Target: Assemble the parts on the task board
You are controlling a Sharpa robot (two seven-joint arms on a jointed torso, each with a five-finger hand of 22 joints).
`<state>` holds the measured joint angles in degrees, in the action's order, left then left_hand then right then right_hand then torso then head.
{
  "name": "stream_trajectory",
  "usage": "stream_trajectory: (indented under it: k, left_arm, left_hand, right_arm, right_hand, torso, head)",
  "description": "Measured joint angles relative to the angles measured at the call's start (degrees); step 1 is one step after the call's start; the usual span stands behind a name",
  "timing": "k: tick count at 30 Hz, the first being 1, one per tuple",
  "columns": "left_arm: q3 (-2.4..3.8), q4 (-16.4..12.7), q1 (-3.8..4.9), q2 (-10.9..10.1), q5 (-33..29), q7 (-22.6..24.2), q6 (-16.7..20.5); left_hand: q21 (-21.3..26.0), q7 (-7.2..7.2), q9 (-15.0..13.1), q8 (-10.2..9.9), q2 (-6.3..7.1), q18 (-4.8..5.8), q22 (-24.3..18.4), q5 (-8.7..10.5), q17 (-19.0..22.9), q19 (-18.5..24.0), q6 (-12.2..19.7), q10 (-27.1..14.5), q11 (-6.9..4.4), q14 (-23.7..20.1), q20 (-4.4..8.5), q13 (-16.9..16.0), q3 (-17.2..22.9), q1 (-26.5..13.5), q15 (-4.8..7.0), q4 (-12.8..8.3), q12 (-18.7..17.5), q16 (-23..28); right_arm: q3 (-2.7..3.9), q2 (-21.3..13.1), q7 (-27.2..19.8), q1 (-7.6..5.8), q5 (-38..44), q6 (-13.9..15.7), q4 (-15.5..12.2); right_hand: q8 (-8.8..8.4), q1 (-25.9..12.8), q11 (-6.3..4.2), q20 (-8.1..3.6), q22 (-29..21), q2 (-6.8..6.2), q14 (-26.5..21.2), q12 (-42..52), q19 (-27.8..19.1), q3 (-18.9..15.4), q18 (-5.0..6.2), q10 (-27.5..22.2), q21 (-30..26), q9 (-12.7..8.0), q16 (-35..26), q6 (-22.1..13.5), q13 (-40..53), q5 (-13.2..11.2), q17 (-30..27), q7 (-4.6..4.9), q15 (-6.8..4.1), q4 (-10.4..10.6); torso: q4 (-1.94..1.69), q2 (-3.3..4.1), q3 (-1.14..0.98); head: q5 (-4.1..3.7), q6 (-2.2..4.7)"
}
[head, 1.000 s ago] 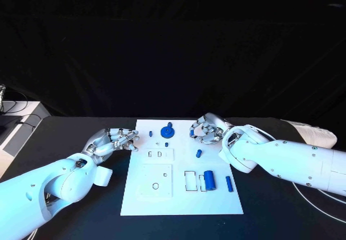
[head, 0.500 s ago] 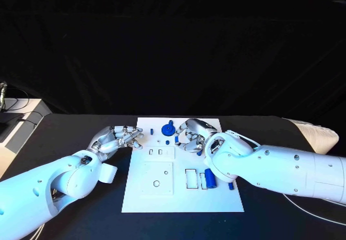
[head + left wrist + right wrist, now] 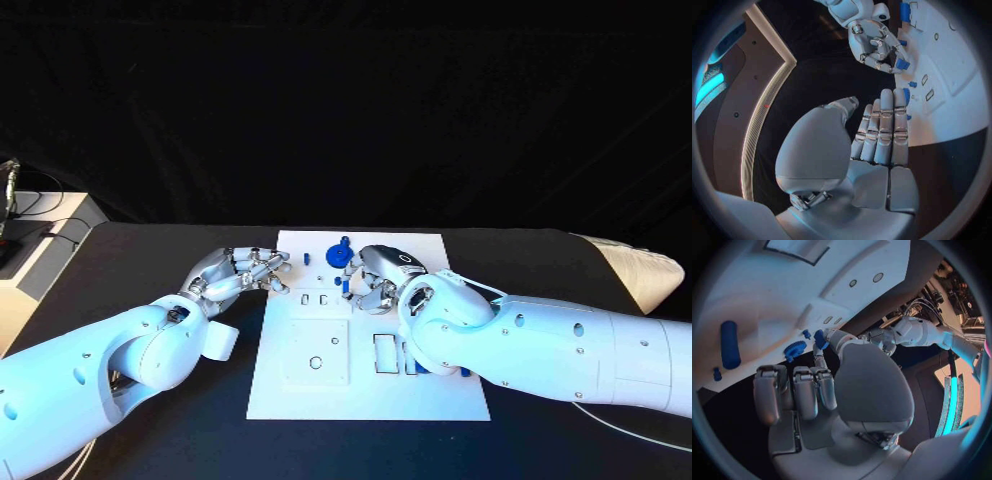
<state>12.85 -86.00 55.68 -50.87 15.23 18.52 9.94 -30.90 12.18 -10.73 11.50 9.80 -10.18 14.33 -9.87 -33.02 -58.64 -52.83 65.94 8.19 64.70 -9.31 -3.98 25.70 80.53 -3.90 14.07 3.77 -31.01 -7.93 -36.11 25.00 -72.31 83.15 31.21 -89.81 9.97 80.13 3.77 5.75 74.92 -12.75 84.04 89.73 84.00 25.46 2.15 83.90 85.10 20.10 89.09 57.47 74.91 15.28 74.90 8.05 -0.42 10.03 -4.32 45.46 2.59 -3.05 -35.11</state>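
1. Task board [image 3: 368,395], white, lies mid black table [image 3: 130,260]; blue parts on it: gear [image 3: 339,256] at the far end, cylinder [image 3: 730,344] lying flat in the near half.
2. Right hand [image 3: 378,280] over the board's far half, just beside the gear, pinching a small blue part [image 3: 820,338] between thumb and fingertip.
3. Left hand [image 3: 238,275] at the board's left edge, fingers straight and together, grasping nothing.
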Motion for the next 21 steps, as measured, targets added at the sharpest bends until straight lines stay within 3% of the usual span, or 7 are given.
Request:
stream_trajectory:
  k: [21]
  left_arm:
    - [0.01,-0.1,0.0,-0.1,0.0,-0.2,-0.1]
  left_hand:
    - [-0.2,0.0,0.0,0.0,0.0,0.0,0.1,0.0,-0.1,0.0,0.0,0.0,0.0,0.0,0.0,0.0,0.0,0.0,0.0,0.0,0.0,0.0]
  right_arm:
    - [-0.16,1.4,1.7,1.46,1.4,-0.6,1.5]
  right_hand:
    - [0.12,-0.2,0.0,0.0,0.0,0.24,0.0,0.0,0.0,0.0,0.0,0.0,0.2,0.0,0.0,0.0,0.0,0.0,0.0,0.0,0.0,0.0]
  torso:
    - [0.13,-0.06,0.07]
  head:
    - [0.22,-0.71]
